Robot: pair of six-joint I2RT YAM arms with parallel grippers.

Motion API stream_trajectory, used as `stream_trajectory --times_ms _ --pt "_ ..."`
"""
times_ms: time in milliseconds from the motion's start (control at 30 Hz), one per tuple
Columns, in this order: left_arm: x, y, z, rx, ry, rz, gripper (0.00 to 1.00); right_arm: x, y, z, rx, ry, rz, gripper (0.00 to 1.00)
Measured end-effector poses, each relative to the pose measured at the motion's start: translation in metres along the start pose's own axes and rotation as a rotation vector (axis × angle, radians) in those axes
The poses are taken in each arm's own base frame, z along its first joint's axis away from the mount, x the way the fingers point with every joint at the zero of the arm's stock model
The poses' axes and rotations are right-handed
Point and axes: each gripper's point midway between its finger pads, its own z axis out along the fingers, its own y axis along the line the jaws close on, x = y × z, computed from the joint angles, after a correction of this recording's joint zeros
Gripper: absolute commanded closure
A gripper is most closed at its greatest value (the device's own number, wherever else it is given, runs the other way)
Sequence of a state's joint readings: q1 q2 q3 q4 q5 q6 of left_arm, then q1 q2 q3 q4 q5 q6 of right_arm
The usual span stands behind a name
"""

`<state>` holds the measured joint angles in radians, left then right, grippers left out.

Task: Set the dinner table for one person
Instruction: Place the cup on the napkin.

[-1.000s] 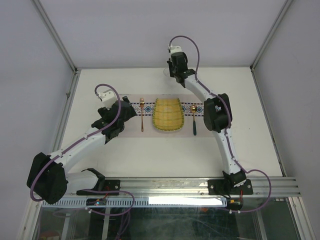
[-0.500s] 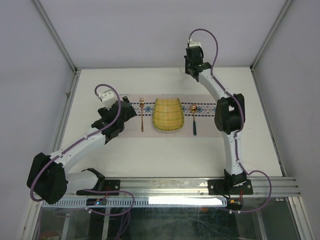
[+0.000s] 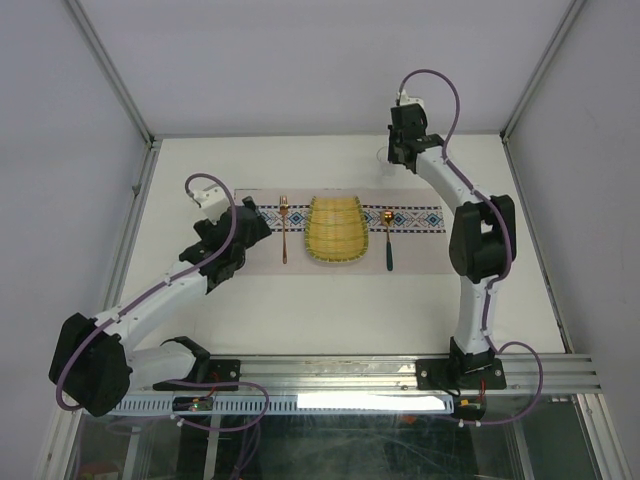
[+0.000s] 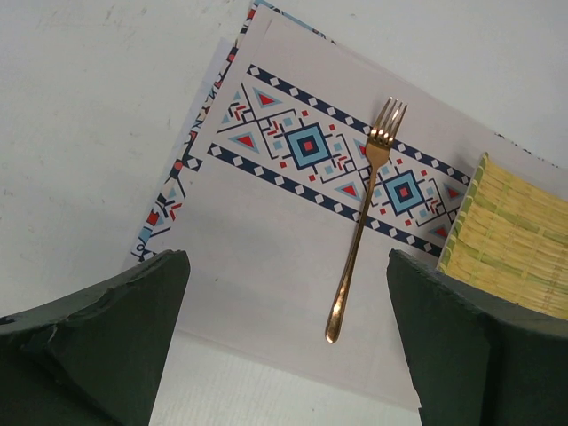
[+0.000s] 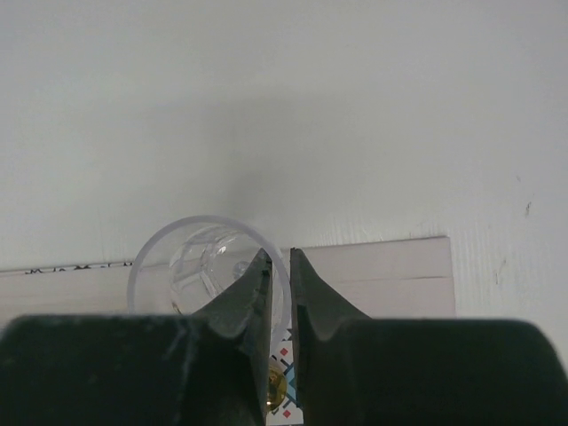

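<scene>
The white dinner table (image 3: 330, 310) carries a long pale placemat (image 3: 415, 245) with a blue-red band. On it lie a gold fork (image 3: 284, 238), a yellow bamboo mat (image 3: 335, 230) and a dark-handled gold spoon (image 3: 388, 243). My right gripper (image 3: 398, 150) is at the far edge, above the placemat's far right part. In the right wrist view it (image 5: 278, 266) is shut on the rim of a clear glass (image 5: 191, 266). My left gripper (image 3: 248, 225) is open and empty over the placemat's left end; the fork (image 4: 359, 240) lies below and to its right.
Metal rails run along the table's left and right edges (image 3: 135, 215). A wide metal rail (image 3: 400, 372) holds both arm bases at the near edge. White walls enclose the far side. The bamboo mat (image 4: 519, 248) shows at the right of the left wrist view.
My right arm has swung right along the far edge with the glass, from above the bamboo mat to above the spoon. My left arm has drawn back slightly.
</scene>
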<state>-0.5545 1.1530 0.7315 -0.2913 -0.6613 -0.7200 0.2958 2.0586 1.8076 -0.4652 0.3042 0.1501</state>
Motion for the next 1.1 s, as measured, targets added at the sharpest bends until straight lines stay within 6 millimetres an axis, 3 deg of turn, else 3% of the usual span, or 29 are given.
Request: stream_trajectory --times_ms 300,567,767,1100 --pt "0.002 0.0 -0.002 0.012 0.007 -0.008 0.01 0.045 -0.006 -0.02 -0.028 0.069 0.011 1.0" --pt "0.005 0.004 -0.003 0.01 0.01 -0.006 0.01 0.073 0.001 -0.028 -0.105 0.071 0.055 1.0" --pt "0.005 0.003 -0.003 0.01 0.011 -0.013 0.01 0.079 0.005 -0.033 -0.146 0.036 0.08 1.0" --pt "0.005 0.003 -0.003 0.011 0.012 -0.022 0.01 0.069 0.011 -0.032 -0.179 -0.011 0.092 1.0"
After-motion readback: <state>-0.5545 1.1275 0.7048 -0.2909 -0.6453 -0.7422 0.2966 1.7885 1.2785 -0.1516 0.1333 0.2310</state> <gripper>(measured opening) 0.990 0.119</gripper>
